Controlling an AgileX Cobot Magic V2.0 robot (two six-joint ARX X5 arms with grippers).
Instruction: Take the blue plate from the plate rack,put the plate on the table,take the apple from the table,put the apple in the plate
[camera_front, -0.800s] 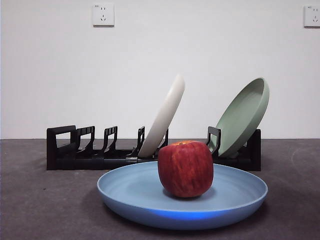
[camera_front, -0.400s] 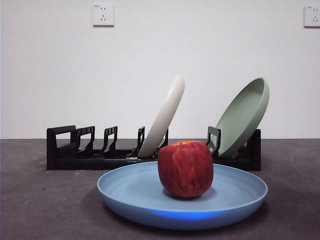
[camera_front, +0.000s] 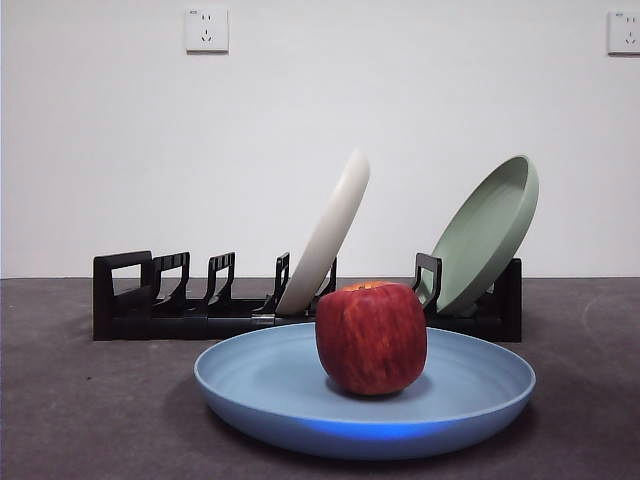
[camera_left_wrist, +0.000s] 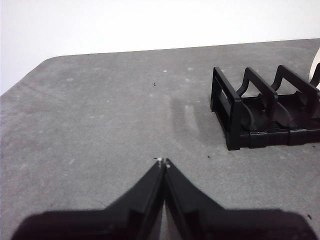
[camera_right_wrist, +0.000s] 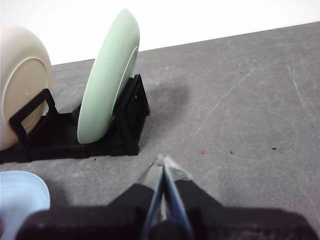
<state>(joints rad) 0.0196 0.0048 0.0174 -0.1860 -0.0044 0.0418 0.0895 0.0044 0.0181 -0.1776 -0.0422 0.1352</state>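
The blue plate (camera_front: 364, 400) lies flat on the dark grey table (camera_front: 80, 420) in front of the plate rack (camera_front: 200, 305). On the plate's middle stands the dark red apple (camera_front: 371, 337), upright and free of any gripper. An edge of the blue plate (camera_right_wrist: 20, 195) also shows in the right wrist view. My left gripper (camera_left_wrist: 163, 162) is shut and empty, over bare table beside the rack's end loop (camera_left_wrist: 235, 115). My right gripper (camera_right_wrist: 162, 162) is shut and empty too, near the rack's other end (camera_right_wrist: 131, 117). Neither arm appears in the front view.
A cream-white plate (camera_front: 326, 232) leans in the rack's middle slots. At the right end of the rack leans a pale green plate (camera_front: 485, 235). Two wall sockets (camera_front: 206, 29) sit on the white wall behind. The table's rounded corner (camera_left_wrist: 45, 62) lies beyond the left gripper.
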